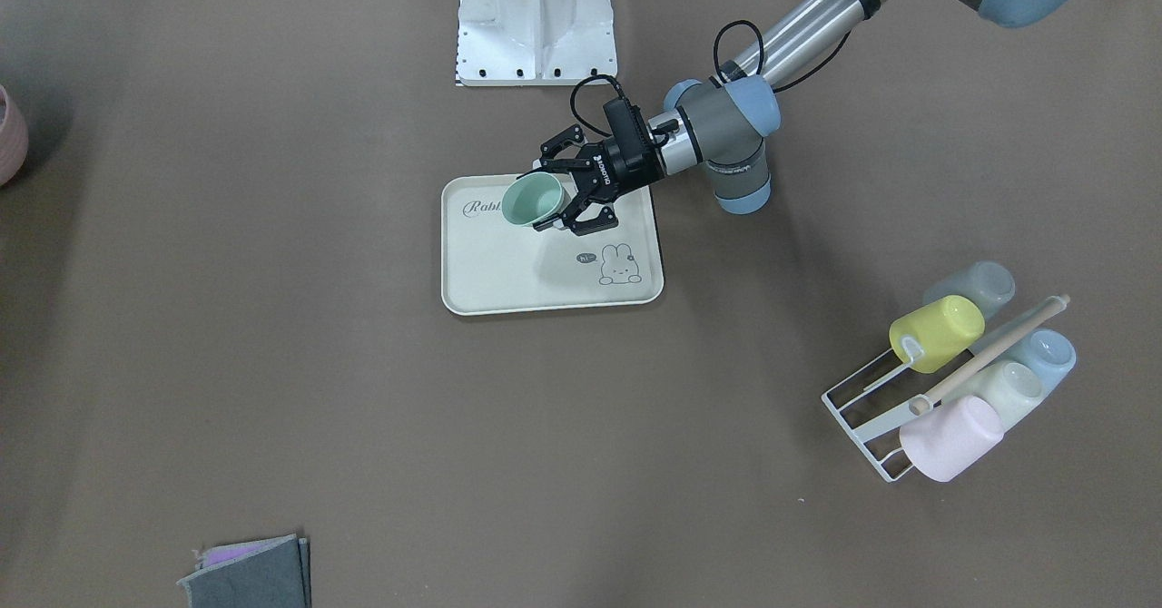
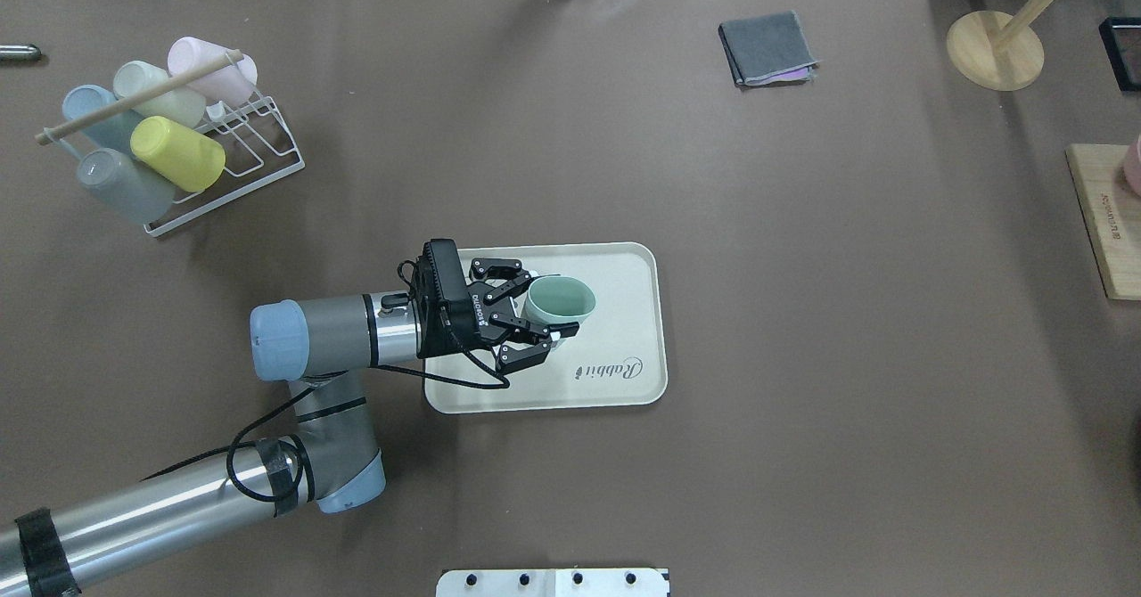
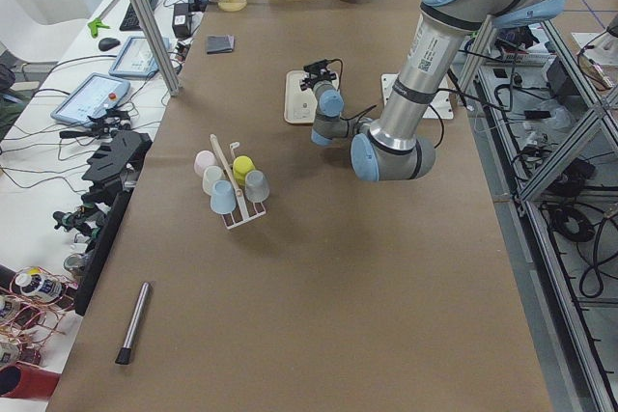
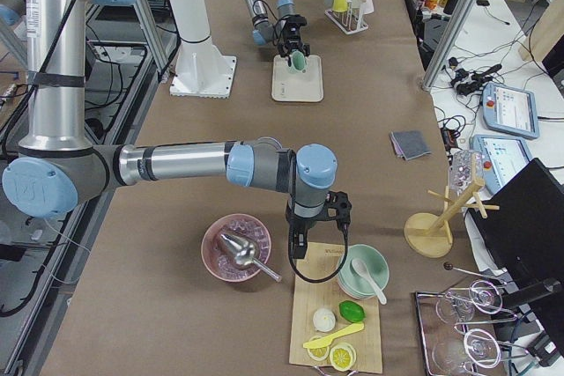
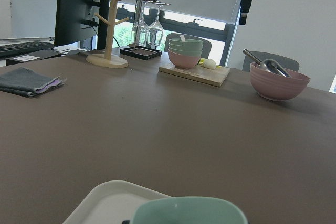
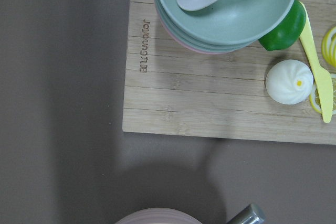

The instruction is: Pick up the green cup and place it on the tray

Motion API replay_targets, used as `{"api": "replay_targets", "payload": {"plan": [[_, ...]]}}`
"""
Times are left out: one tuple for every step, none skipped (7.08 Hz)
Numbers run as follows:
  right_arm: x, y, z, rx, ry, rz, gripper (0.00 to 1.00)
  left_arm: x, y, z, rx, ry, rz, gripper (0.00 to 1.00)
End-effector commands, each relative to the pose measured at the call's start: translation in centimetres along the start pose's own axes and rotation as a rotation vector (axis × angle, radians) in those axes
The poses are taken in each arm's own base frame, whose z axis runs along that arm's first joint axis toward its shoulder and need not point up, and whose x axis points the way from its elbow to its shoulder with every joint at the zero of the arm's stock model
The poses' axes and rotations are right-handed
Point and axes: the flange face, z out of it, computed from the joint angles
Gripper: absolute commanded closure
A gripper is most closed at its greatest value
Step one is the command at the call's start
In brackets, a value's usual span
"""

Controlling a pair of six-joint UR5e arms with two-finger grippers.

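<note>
When I checked the front-facing view, the left end effector (image 1: 547, 200) was clamped on the green cup (image 1: 531, 201), one finger on each side of its wall, over the tray (image 1: 508, 272). The cup's mouth showed as an open oval turned up and away from the wrist, so its long axis leaned off vertical. A shadow lay on the tray apart from the cup; I could not tell whether the base touched.

From overhead, the mouth pointed up and toward the view's right, with the "Rabbit" script on the tray's edge nearer the robot. A wire cup rack (image 2: 227, 165) sat well apart on the tabletop (image 2: 802, 356).

In the exterior left view the cup was too small to make out.

In the exterior right view the cup hung above the tray, and the right end effector (image 4: 298, 257) hovered over a wooden board (image 4: 330, 323); I could not tell whether its fingers were apart or together.

On the left wrist view only the cup's rim showed at the bottom edge, mouth up, a tray corner beside it.

On the right wrist view I saw the board and stacked bowls (image 6: 226, 19).
</note>
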Motion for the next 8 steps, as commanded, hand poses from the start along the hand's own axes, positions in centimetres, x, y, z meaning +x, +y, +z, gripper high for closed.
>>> {"api": "replay_targets", "payload": {"plan": [[0.4, 0.0, 0.4, 0.018, 0.002, -0.016, 0.00, -0.1, 0.1, 0.2, -0.016, -0.012, 0.001, 1.00], [0.4, 0.1, 0.5, 0.017, 0.002, -0.015, 0.00, -0.2, 0.1, 0.4, -0.029, -0.019, 0.007, 1.00], [0.5, 0.1, 0.6, 0.015, 0.002, -0.013, 0.00, -0.3, 0.2, 0.7, -0.050, -0.037, 0.013, 1.00], [0.5, 0.1, 0.6, 0.015, 0.002, -0.013, 0.00, -0.5, 0.4, 0.9, -0.068, -0.045, 0.056, 1.00], [0.6, 0.0, 0.7, 0.014, 0.001, -0.012, 0.00, -0.6, 0.4, 0.9, -0.074, -0.049, 0.061, 1.00], [0.6, 0.0, 0.7, 0.014, 0.001, -0.012, 0.00, -0.7, 0.5, 1.1, -0.087, -0.056, 0.063, 1.00], [0.7, 0.0, 0.8, 0.011, 0.001, -0.010, 0.00, -1.2, 0.3, 1.0, -0.083, -0.080, 0.121, 1.00], [0.7, 0.0, 0.8, 0.011, 0.001, -0.010, 0.00, -1.7, 0.4, 0.8, -0.087, -0.095, 0.169, 0.98]]}}
